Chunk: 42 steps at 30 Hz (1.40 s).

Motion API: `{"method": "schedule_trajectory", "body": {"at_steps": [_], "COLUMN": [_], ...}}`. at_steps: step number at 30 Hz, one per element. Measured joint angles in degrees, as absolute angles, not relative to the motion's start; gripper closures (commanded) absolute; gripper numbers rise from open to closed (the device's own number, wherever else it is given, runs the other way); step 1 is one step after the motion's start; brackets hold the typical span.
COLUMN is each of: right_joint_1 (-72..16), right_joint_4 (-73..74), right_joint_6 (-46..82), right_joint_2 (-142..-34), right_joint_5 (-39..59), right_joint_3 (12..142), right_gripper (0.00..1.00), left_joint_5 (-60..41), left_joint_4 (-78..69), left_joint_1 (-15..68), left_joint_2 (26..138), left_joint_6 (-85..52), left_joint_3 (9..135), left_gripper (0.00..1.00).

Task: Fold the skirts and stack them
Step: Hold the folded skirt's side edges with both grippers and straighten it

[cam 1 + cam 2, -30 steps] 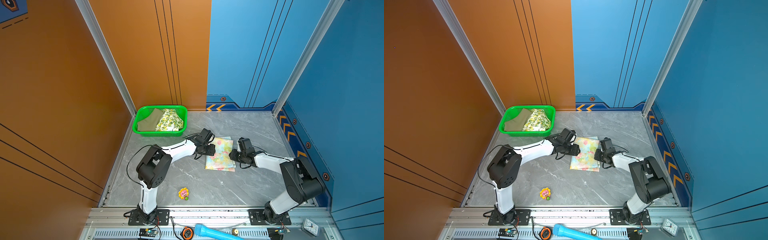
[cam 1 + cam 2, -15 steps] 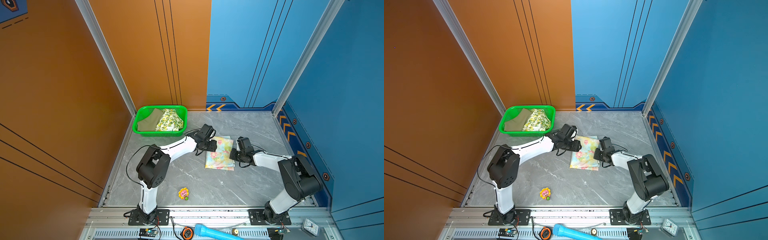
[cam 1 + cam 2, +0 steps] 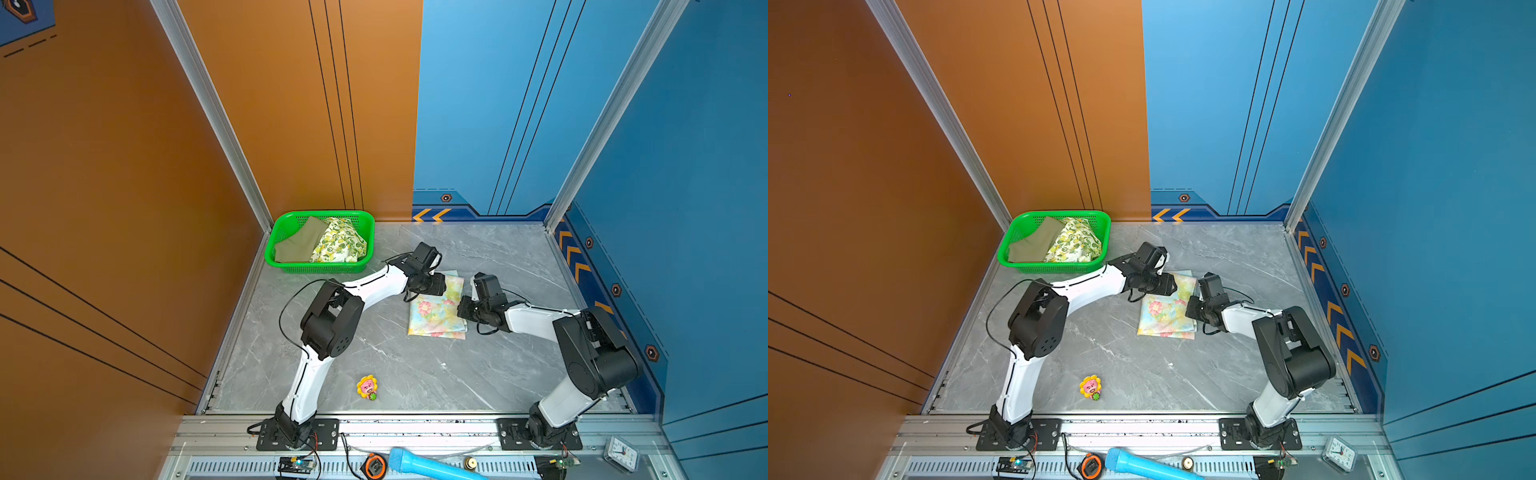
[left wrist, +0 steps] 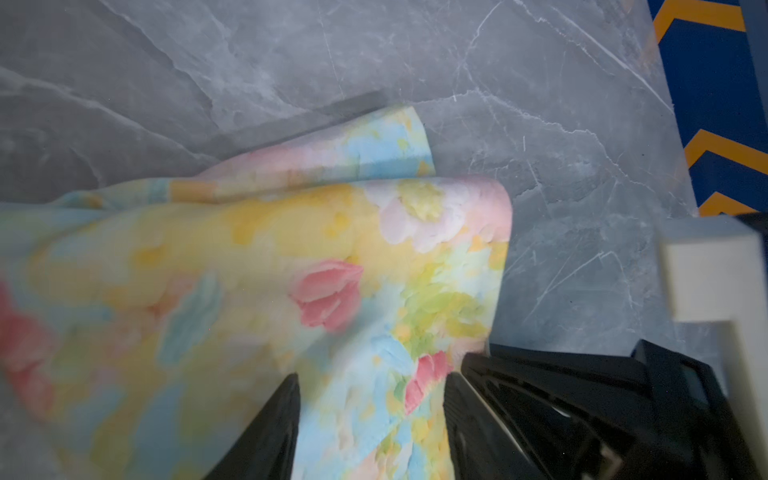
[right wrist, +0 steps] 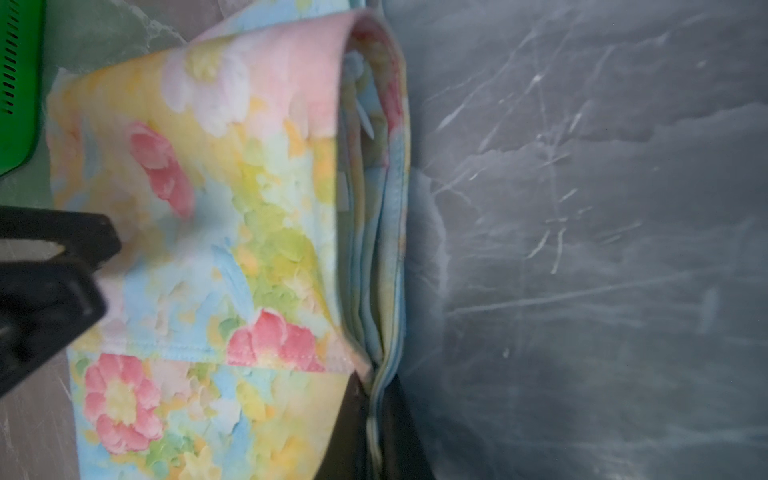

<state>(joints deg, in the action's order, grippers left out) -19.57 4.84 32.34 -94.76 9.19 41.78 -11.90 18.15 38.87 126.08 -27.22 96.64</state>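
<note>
Basket, well left of left pincer: olive skirt and lemon-print skirt inside, touching. Left pincer: jaws apart, above flowered skirt. Flowered skirt: folded on worktop, between both pincers. Right pincer: clamped on its layered edge.

Your left arm stretches low and forward, left gripper tipped down, jaws apart. Your right arm mirrors it, right gripper pinched tight on the floral skirt edge.
</note>
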Motion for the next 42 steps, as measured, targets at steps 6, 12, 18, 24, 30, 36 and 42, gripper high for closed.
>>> {"method": "schedule_trajectory", "body": {"at_steps": [6,12,18,24,30,36,42], "right_joint_1": [-19.6,-19.4,-19.0,-18.8,-18.8,-18.7,-18.6], "right_joint_4": [5.4,5.5,5.8,6.5,6.5,5.7,5.4], "right_joint_6": [32.3,32.1,32.6,33.7,34.5,34.5,34.5], "right_joint_2": [-94.7,-94.7,-94.7,-94.7,-94.4,-93.6,-93.4], "right_joint_5": [9.4,9.7,10.4,10.7,10.7,10.6,10.6], "right_joint_3": [41.5,41.4,41.2,40.9,40.7,40.2,40.1], "right_gripper": [1.0,1.0,1.0,1.0,1.0,1.0,1.0], "left_joint_5": [-14.0,-15.1,-15.7,-15.7,-15.6,-15.4,-15.0], "left_joint_4": [15.9,17.0,18.5,16.8,15.9,15.0,16.1], "left_joint_1": [36.3,35.2,35.4,36.9,38.6,38.7,39.2], "left_joint_2": [130.1,129.9,121.6,112.8,115.4,116.8,114.9], "left_joint_6": [-27.2,-26.4,-26.4,-26.5,-26.9,-26.9,-26.9], "left_joint_3": [98.5,99.2,93.6,84.7,78.8,78.9,78.0], "left_gripper": [0.43,0.4,0.39,0.4,0.4,0.4,0.4]}}
